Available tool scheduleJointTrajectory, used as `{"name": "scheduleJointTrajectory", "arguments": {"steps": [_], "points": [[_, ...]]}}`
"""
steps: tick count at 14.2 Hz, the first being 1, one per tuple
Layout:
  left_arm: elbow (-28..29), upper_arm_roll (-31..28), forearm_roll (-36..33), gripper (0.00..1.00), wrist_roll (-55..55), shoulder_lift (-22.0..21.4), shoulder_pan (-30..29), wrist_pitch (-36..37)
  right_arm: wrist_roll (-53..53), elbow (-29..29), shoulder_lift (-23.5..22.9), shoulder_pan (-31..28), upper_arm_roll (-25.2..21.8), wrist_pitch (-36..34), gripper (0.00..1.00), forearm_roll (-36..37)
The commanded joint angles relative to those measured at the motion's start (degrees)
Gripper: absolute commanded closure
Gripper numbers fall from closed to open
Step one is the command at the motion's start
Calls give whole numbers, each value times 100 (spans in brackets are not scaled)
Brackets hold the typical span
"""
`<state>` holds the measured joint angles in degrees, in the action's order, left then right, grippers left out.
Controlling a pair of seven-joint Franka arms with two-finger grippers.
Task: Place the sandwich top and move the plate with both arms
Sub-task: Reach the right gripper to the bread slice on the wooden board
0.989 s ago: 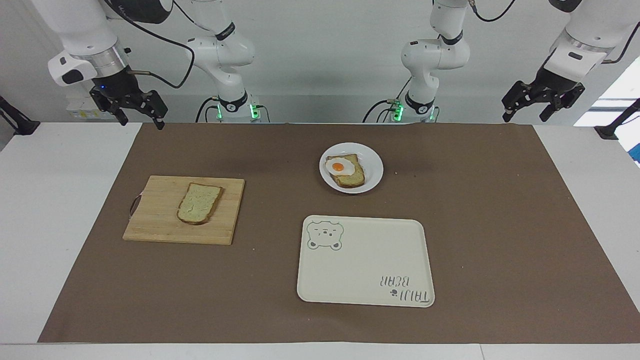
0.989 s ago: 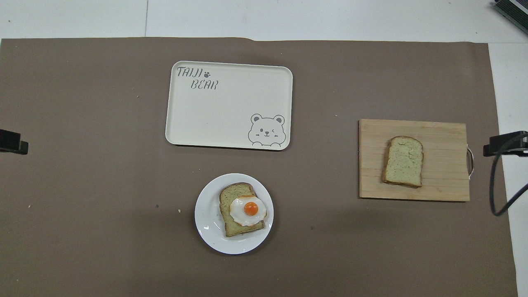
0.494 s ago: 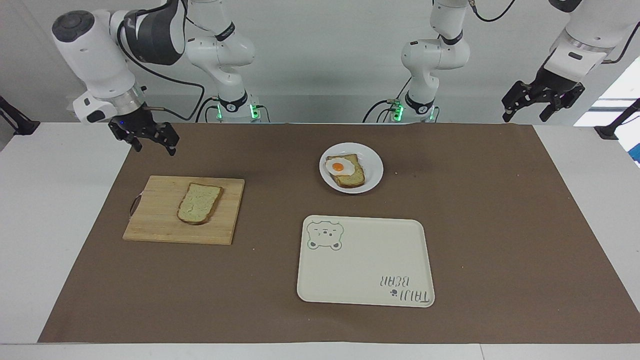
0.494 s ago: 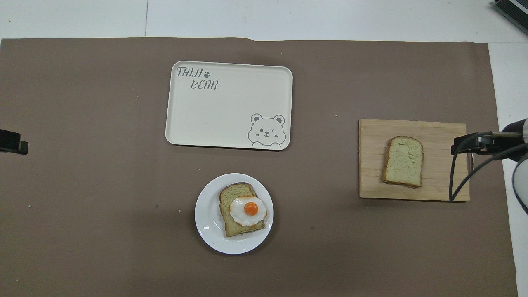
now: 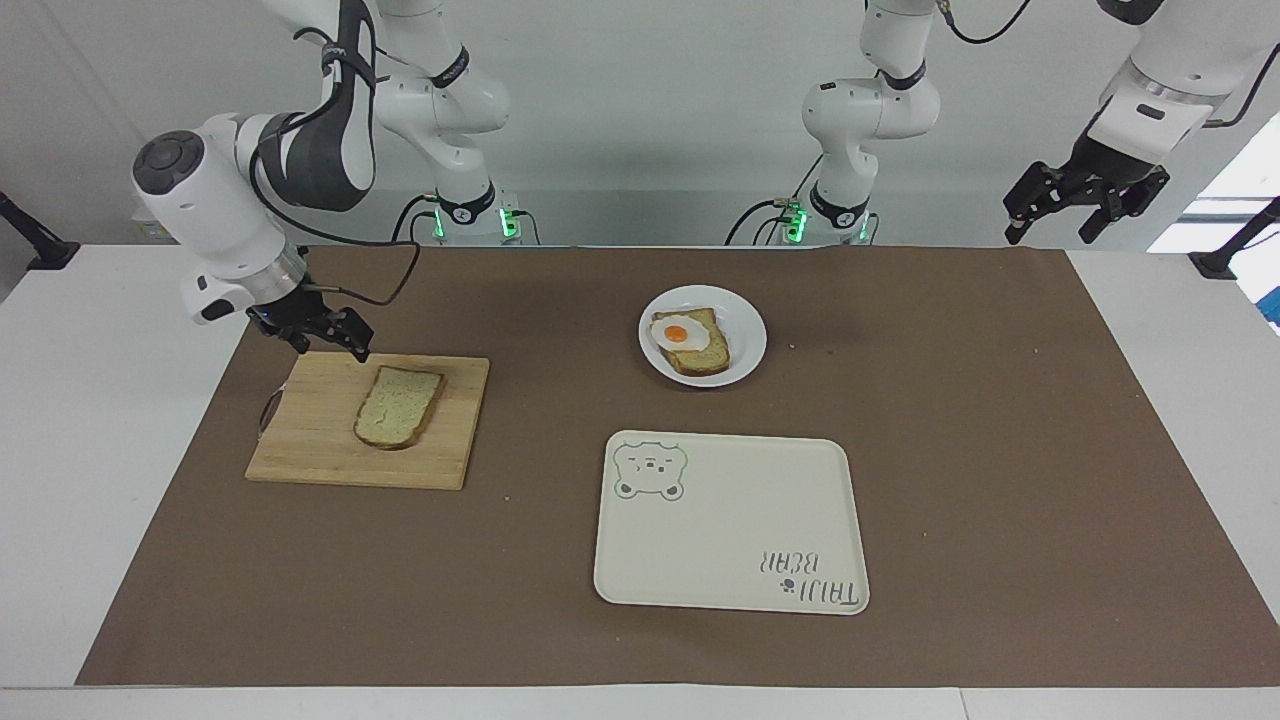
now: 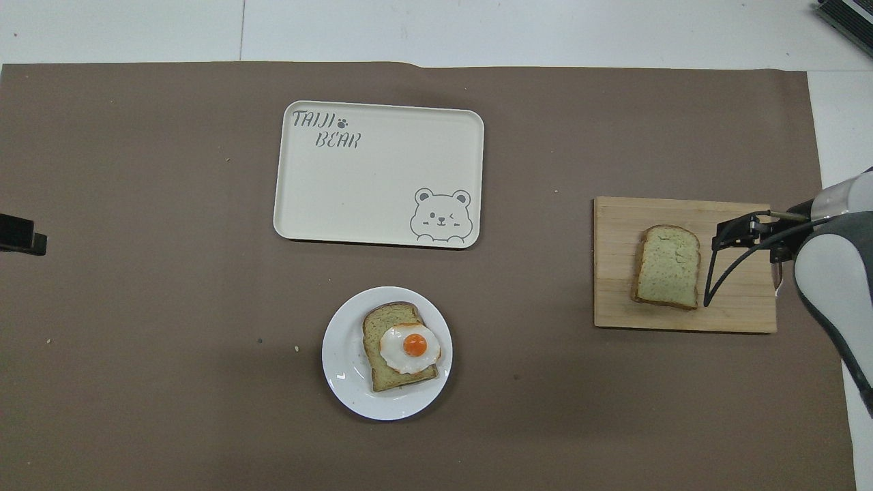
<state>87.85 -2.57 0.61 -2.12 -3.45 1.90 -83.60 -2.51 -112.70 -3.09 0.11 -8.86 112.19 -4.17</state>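
The sandwich top (image 5: 398, 405) (image 6: 668, 266), a plain pale slice with brown crust, lies flat on a wooden cutting board (image 5: 320, 440) (image 6: 740, 310) toward the right arm's end of the table. My right gripper (image 5: 330, 350) (image 6: 730, 235) hangs open just over the board's edge, beside the slice and apart from it. The white plate (image 5: 748, 335) (image 6: 341, 372) sits mid-table and bears a bread slice with a fried egg (image 5: 690, 340) (image 6: 402, 348). My left gripper (image 5: 1060, 225) (image 6: 24, 235) waits open and high at the left arm's end.
A cream rectangular tray (image 5: 730, 530) (image 6: 368, 191) with a bear drawing lies farther from the robots than the plate. A brown mat (image 5: 1000, 450) covers most of the white table.
The right arm has swung down and inward, bringing its open gripper from high beside the table to just over the cutting board's edge. The left arm, bread, plate and tray have not moved.
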Motion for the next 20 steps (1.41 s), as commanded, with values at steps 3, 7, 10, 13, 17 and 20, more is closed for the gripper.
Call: {"name": "scheduleJointTrajectory", "arguments": {"steps": [3,7,10,13,17,20], "points": [[-84,11,-61,0,53,-7,-23,116,153,-559,-129,-203,69,696,0,-373],[-84,11,-61,0,53,-7,-23,116,356,-868,-393,-248,69,1172,0,-857],[-84,11,-61,0,53,-7,-23,116,357,-894,-507,-257,69,1261,0,-884],[-84,11,-61,0,53,-15,-23,116,601,-973,-648,-336,69,1384,0,-1260],[-84,11,-61,0,53,-7,-23,116,831,-1070,-675,-336,69,1525,0,-1420],[-84,11,-61,0,53,-7,-23,116,1042,-1167,-684,-354,69,1674,0,-1420]]}}
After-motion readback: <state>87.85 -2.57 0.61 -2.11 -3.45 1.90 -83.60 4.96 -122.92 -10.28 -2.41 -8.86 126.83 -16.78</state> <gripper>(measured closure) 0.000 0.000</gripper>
